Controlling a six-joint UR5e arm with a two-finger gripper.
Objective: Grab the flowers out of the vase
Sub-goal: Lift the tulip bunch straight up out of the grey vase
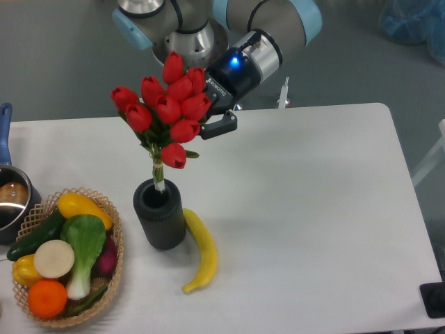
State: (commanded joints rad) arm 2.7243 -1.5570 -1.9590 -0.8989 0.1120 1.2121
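- While the gripper (208, 125) reaches in from the upper right, its fingers are clamped on the tulip bunch (167, 115), one dark finger (221, 126) showing just right of the buds, the other hidden behind them.
- Red buds sit high above the vase (160, 215), only the pale stem ends (158, 174) dipping toward its mouth.
- Just right of the vase lies a banana (200, 249), touching or nearly so.
- Left on the white table (313, 209) stands a woven basket (104, 209) of vegetables and fruit.
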